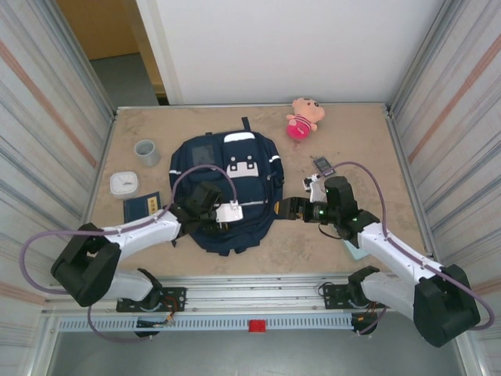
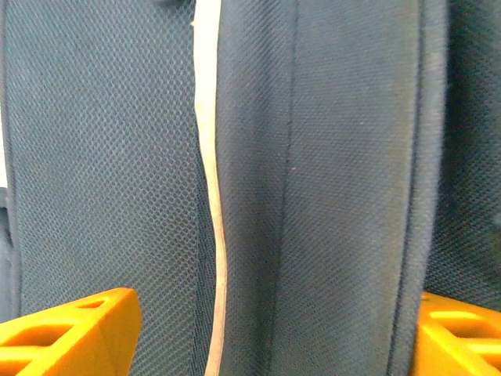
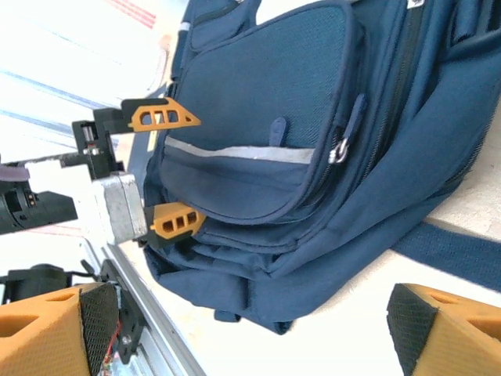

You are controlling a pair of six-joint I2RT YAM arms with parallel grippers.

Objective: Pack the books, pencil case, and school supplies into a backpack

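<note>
Orange fingers (image 2: pixel 70 333) of left gripper (image 3: pixel 201 168) spread astride backpack (image 1: pixel 250 188) front pocket (image 3: pixel 235 184); right gripper (image 1: pixel 293 208) spread, empty, just right of backpack.
Risk: pinch catches loose fabric, not zipper pull (image 3: pixel 338 151); book (image 1: pixel 142 207) lies left of backpack.

Top external: above and behind the arm bases, looking down; far, whole backpack (image 1: pixel 227 188) mid-frame.
Left wrist: hard against the backpack's front, facing straight into the fabric.
Right wrist: low at the backpack's right, facing left across it; near.
Shared: backpack front in all three; left gripper (image 3: pixel 168 168) at the backpack's near end, in top and right wrist.
</note>
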